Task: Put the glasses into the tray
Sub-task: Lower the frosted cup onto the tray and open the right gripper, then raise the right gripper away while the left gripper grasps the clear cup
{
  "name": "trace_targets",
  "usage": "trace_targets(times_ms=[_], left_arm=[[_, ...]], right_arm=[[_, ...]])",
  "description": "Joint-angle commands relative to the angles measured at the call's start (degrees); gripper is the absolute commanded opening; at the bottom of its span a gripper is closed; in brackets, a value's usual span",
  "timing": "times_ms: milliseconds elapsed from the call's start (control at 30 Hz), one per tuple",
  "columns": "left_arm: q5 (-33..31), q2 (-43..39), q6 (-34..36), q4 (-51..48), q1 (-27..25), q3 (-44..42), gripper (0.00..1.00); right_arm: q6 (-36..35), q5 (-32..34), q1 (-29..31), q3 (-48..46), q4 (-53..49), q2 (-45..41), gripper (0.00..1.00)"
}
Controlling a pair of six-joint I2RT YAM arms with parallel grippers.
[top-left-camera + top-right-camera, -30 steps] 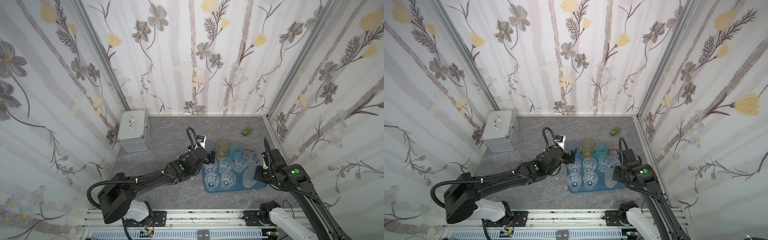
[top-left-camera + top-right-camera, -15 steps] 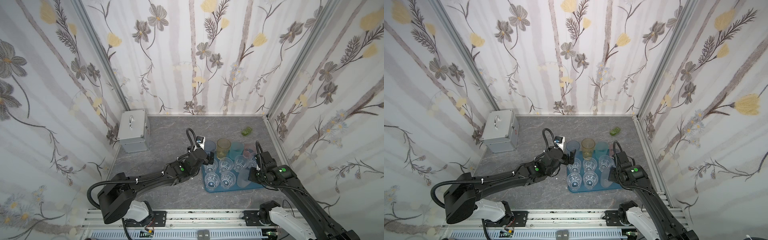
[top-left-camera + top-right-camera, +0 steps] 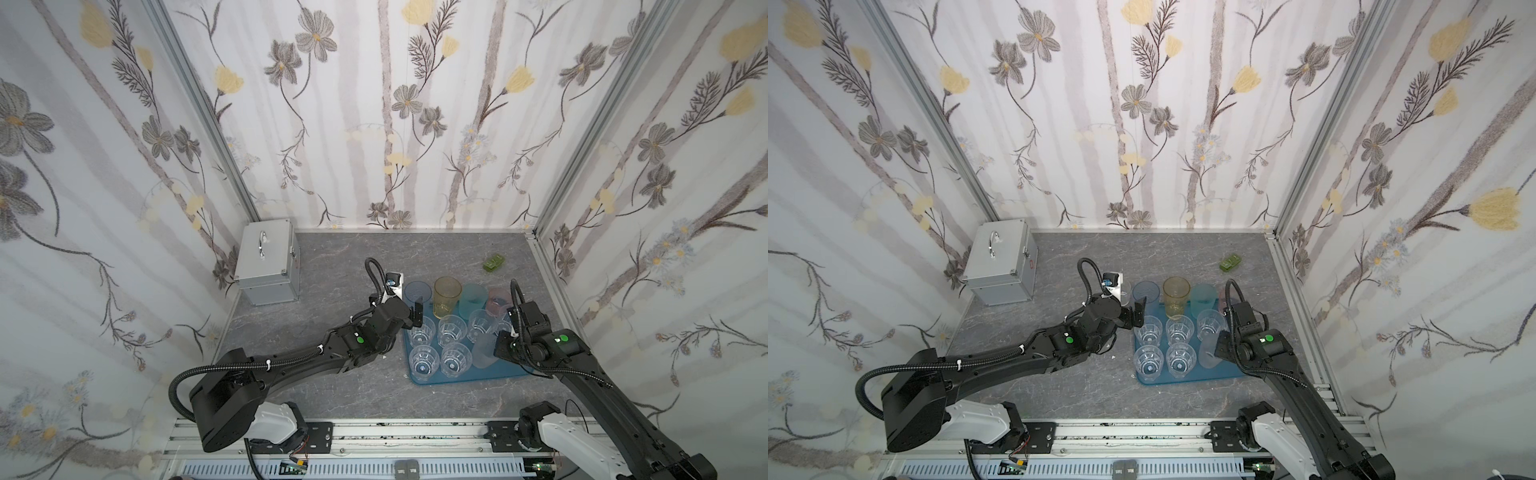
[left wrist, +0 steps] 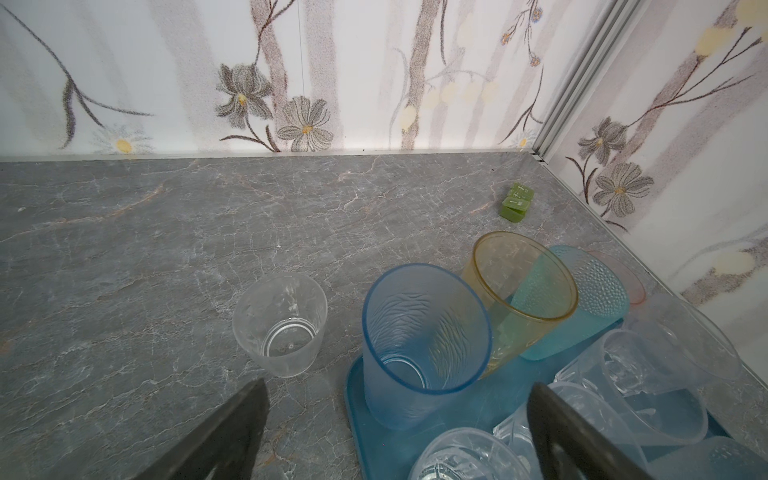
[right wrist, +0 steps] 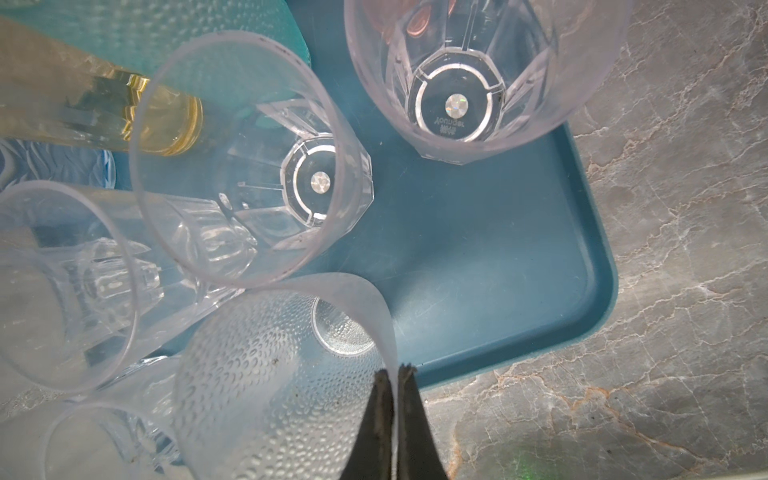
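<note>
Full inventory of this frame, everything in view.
tray: 1, teal-blue, table right of centre
tall glasses: 4, blue, yellow, teal, pink, tray's far row
faceted glasses: 6, clear, in tray
dotted glass: 1, frosted, tray's near right
small glass: 1, clear, table, off tray's far-left corner
green object: 1, green, far right
metal case: 1, silver, far left corner
left hand: 1, black, open at tray's left edge
right hand: 1, black, shut on dotted glass rim

Left arm [image 3: 291,365] and right arm [image 3: 590,378]: black links, each bearing one round green marker [image 3: 358,340]. Black corrugated cable [image 3: 249,366] runs externally, secured by white ties [image 3: 269,365]. Base housings [image 3: 276,422] are white, mounted on a slotted aluminium rail [image 3: 395,436]. Left gripper [image 4: 397,384]: flat, dark, tapered fingers [image 4: 232,432].
</note>
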Motion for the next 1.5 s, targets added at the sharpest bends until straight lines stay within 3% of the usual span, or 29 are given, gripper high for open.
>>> trace_targets(times_ms=[0, 467, 800, 967, 1167, 1300, 1467], left_arm=[[-0.49, -0.25, -0.34, 1.63, 0.1, -0.04, 1.0], [-0.2, 0.28, -0.52, 1.63, 0.15, -0.13, 1.0], [-0.89, -0.39, -0.26, 1.54, 0.24, -0.48, 1.0], [-1.03, -1.77, 0.01, 1.21, 1.16, -1.16, 1.0], [6.7, -5.13, -1.51, 0.14, 8.12, -3.53, 1.0], [18.82, -6.33, -5.61, -3.06, 17.95, -3.42, 0.88], [22.92, -2.55, -3.48, -9.38, 23.94, -0.11, 0.83]], right_arm=[[0.7, 0.25, 0.08, 0.04, -0.38, -0.14, 0.0], [0.79, 1.01, 0.59, 0.58, -3.09, -0.58, 0.0], [0.76, 1.62, 0.65, 5.31, -4.77, -0.03, 0.35], [-0.51, 3.27, 0.7, 11.4, -6.84, 1.59, 0.43], [-2.46, 4.44, 0.89, 19.59, -5.28, 6.07, 0.46], [-3.02, 3.21, 2.97, 24.29, 1.13, 11.12, 0.46], [-3.1, 3.95, 8.37, 31.74, 7.95, 20.57, 0.49]])
